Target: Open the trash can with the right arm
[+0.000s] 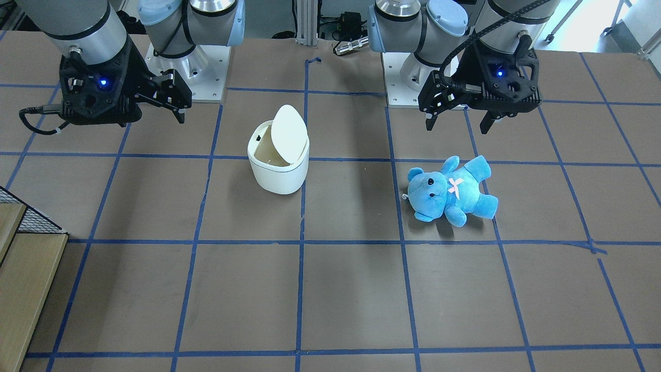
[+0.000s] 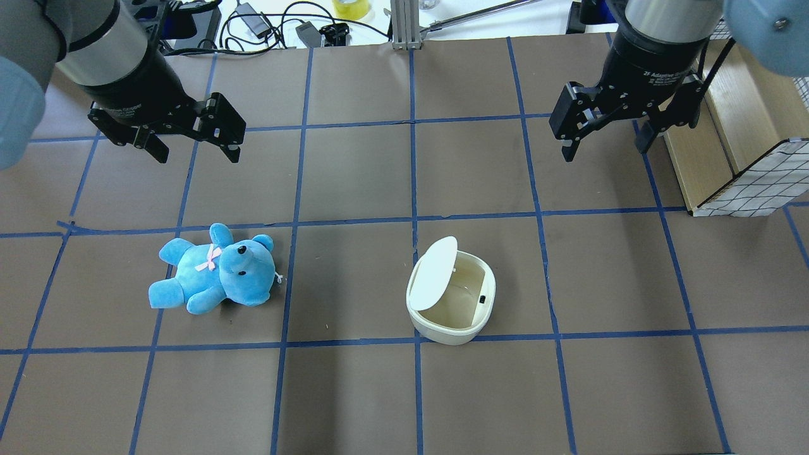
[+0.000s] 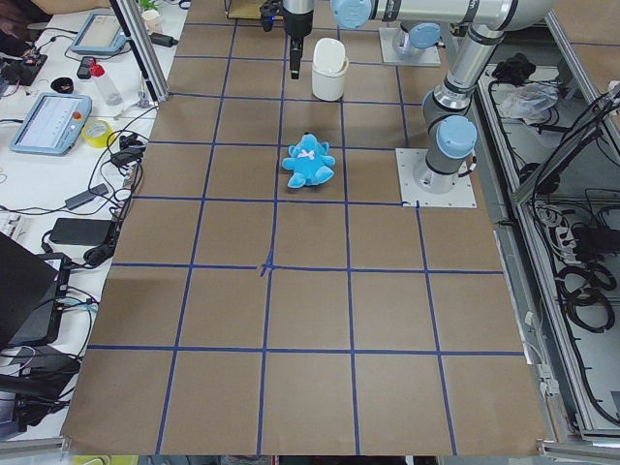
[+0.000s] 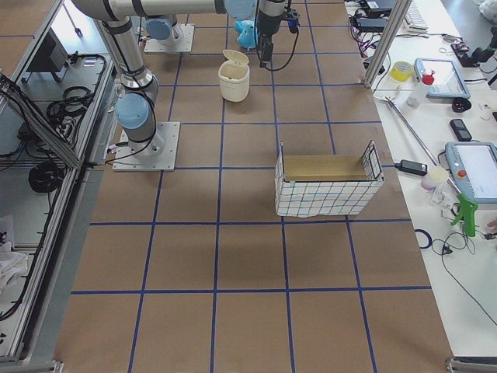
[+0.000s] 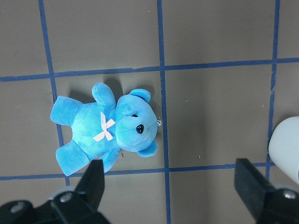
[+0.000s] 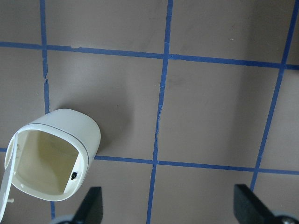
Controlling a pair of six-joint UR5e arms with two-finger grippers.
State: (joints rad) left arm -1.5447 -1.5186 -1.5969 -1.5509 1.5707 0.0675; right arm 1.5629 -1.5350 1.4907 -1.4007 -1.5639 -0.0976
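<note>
Black fingertips (image 6: 93, 203) of the right hand (image 6: 169, 205) edge the bottom of its wrist view, set wide apart with nothing between them: that hand is open and empty. At 8 o'clock in the same view sits the trash can (image 6: 88, 133), seen from above, with its cream inside bare and a small black latch (image 6: 73, 176) on the inner wall. Seen from overhead, the can stands upright on the brown surface (image 2: 354, 177) at about 5 o'clock from the middle, close to a crossing of the blue tape lines (image 2: 354, 342). Its lid (image 2: 435, 273) is flipped up and stands at the can's 9 o'clock side, so the mouth is uncovered. The right arm (image 2: 663, 28) comes in at 1 o'clock, and its hand hovers above the surface, well apart from the can, which lies toward 7 o'clock from it. The left hand (image 2: 196, 151) hangs at 10 o'clock, its fingers likewise spread and holding nothing. Below it, at 8 o'clock, a blue teddy bear (image 2: 212, 272) lies on its back with a pink bow on its chest, head toward 3 o'clock, well apart from the can. A checked wire basket (image 2: 755, 183) rests at the surface's 3 o'clock edge.
</note>
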